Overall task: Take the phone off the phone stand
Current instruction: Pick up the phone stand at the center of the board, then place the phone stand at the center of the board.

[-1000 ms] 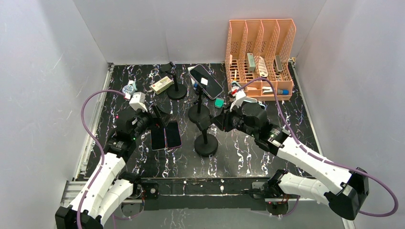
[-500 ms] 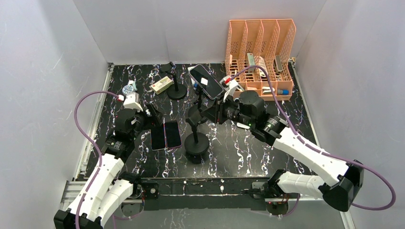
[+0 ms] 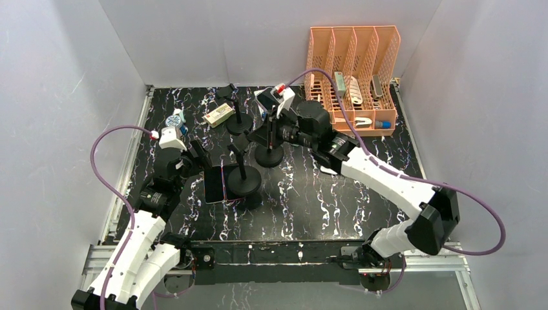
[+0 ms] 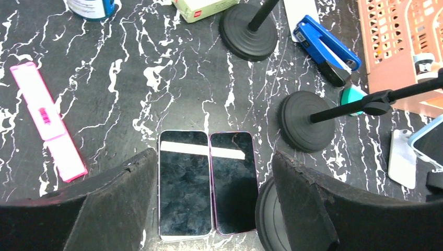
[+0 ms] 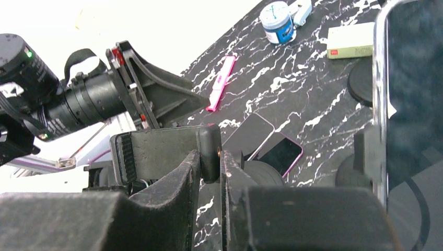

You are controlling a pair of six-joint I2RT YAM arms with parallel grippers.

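Top: black marbled table [image 3: 336,200], grey walls [image 3: 194,39]; phone [image 3: 265,101] sits in its stand [image 3: 269,156], far centre.
Left wrist: my left gripper [image 4: 211,162] is spread wide above two flat phones [image 4: 185,188].
Right wrist: my right gripper [image 5: 210,162] is clamped on a bare stand bracket [image 5: 156,149].

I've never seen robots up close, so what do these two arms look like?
The left arm and right arm have white shells and black joints. A purple cable loops to each white wrist camera. The left gripper and right gripper have broad, matte-black fingers.
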